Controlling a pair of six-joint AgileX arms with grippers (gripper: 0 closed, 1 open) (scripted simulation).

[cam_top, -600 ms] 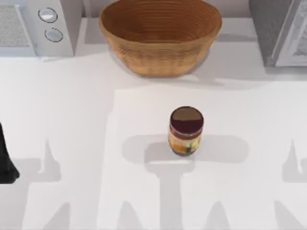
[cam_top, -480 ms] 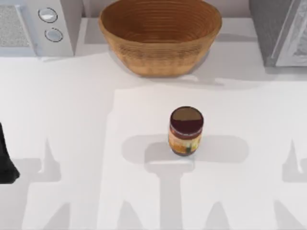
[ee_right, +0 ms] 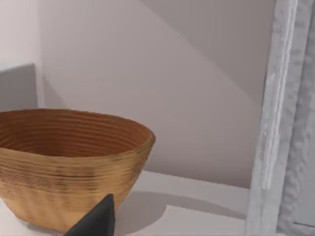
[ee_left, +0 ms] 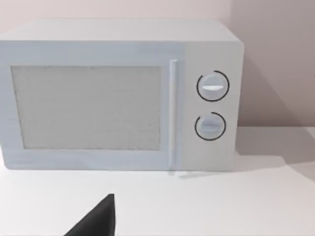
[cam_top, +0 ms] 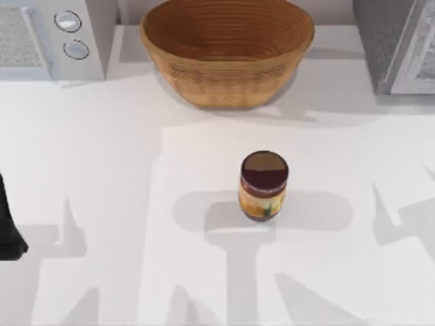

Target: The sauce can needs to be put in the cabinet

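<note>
Matte black throughout, without markings, cables or screws to make out. Left arm (cam_top: 8, 227) a dark, plain sliver at the top view's left edge. 1 tapered, pointed black fingertip (ee_left: 98, 219) in the left wrist view, another (ee_right: 98, 219) in the right.

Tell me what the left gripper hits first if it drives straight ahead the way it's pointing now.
Most likely the microwave: the left wrist view faces its door squarely, with bare table before it. How far off it stands is unclear.
</note>
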